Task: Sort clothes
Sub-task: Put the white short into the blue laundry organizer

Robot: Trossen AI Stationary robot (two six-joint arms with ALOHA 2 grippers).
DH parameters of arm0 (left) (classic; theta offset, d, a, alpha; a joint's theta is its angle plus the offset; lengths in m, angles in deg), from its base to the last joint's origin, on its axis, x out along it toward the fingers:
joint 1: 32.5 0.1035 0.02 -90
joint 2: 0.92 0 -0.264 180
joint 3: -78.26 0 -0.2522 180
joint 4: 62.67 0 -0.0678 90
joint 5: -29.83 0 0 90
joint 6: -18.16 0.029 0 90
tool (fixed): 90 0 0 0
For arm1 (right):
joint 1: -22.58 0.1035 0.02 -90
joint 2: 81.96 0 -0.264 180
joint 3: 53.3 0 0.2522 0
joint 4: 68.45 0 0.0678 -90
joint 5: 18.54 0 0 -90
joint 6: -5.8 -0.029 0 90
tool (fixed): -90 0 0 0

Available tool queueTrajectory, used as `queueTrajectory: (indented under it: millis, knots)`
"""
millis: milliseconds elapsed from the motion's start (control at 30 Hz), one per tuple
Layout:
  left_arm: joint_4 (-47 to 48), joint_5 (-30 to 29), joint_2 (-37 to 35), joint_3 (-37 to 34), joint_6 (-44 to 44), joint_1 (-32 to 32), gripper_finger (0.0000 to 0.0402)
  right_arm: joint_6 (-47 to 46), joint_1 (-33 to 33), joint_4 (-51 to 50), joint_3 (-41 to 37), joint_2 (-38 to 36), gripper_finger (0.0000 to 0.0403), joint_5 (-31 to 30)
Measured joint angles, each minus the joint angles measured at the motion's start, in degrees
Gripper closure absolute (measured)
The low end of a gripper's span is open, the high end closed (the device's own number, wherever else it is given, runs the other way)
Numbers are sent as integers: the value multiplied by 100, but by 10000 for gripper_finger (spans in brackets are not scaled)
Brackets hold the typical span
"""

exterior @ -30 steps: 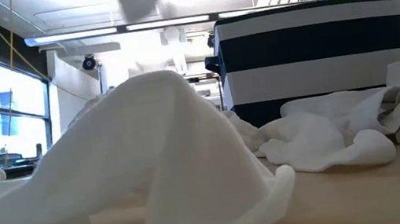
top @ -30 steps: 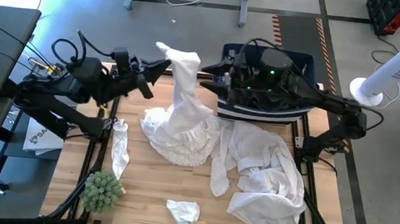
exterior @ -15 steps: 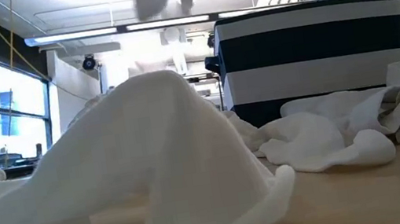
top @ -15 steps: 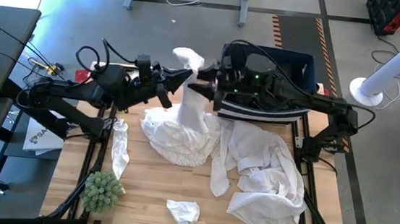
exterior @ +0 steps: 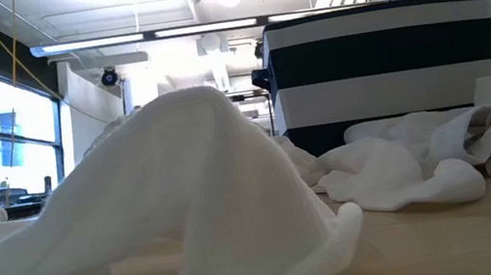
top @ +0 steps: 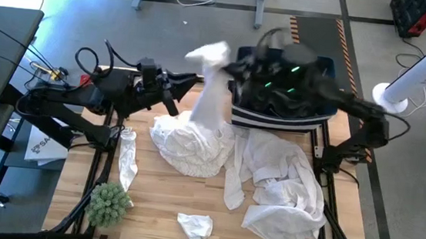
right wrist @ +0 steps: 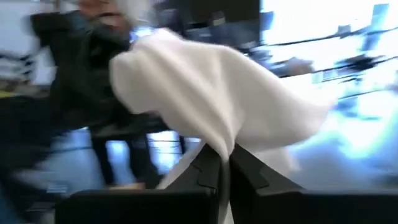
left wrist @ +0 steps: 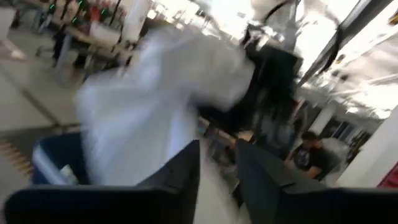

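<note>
Hanging as a tall drawn-up column, the white garment (top: 213,96) is held in the air above a crumpled heap on the wooden table (top: 156,196); its top end flops over in a soft lobe just beside the striped navy-and-white bin (top: 275,119). Fabric is plain white, thin, heavily creased. Right gripper (right wrist: 225,163) has its fingers pinched together on the garment's top fold, cloth spilling out above them. Left gripper (top: 188,81) sits just beside the column, fingers (left wrist: 177,177) slightly parted with a gap showing, nothing between them. Another large white garment (top: 280,187) sprawls on the table's right side, touching the first heap. Small white pieces lie near the green spiky plant (top: 108,202).
</note>
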Motion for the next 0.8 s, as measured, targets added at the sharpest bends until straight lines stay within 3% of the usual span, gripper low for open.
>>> queueTrajectory:
  millis: [200, 400, 567, 700, 800]
  knots:
    - [971, -74, -311, 0, -463, 2, 257, 934, -670, -2212, 1349, -181, 399, -1046]
    - [1074, -72, -406, 0, -362, 2, 253, 1126, -1586, -3425, 1682, -209, 400, -762]
    - [1256, -78, -408, 0, -364, 2, 253, 1283, -2295, -4304, 480, -183, 400, -6]
    - [1458, -84, -408, 0, -517, 2, 253, 1102, -2600, -3411, -1139, -163, 400, 767]
    - [1610, -89, -406, -2, -636, 4, 253, 680, -2689, -2604, -2326, -76, 400, 611]
